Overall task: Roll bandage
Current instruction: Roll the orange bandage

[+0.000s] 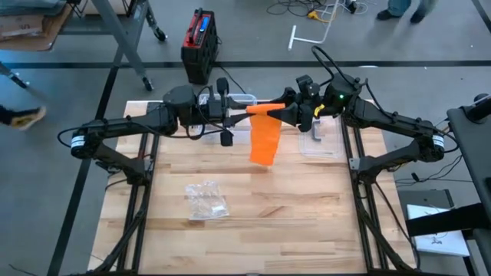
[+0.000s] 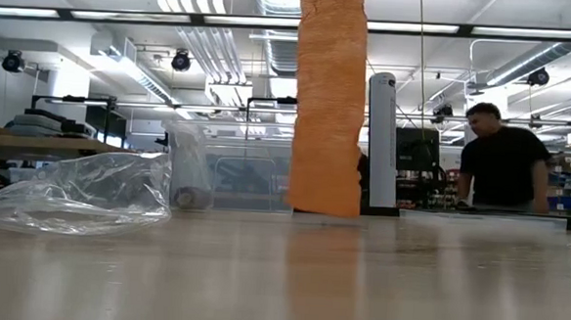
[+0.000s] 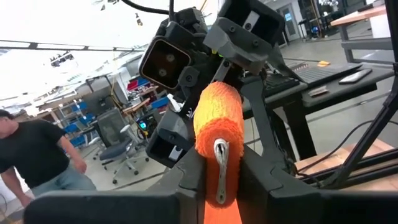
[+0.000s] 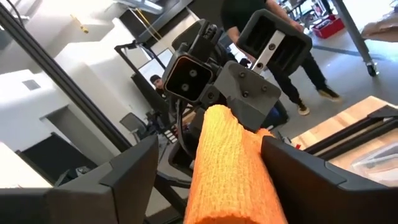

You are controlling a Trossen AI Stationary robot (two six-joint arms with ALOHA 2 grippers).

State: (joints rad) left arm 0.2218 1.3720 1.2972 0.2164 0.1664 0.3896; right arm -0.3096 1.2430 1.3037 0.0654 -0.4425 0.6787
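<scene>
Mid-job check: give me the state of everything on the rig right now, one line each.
orange bandage: partly rolled, roll held in the air between both grippers, loose tail hanging to the table.
left gripper: shut on the roll's end.
right gripper: open, fingers either side of the roll.
clear plastic bag: crumpled, lying on the table.
clear tray: resting on the table below the right arm.

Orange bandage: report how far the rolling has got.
Done: one end of the orange fabric bandage is wound into a roll, held above the wooden table. In hand: the left gripper is shut on that roll, while the right gripper stands open around its other end. Left: a long tail hangs down nearly to the table in the low view, unrolled.
</scene>
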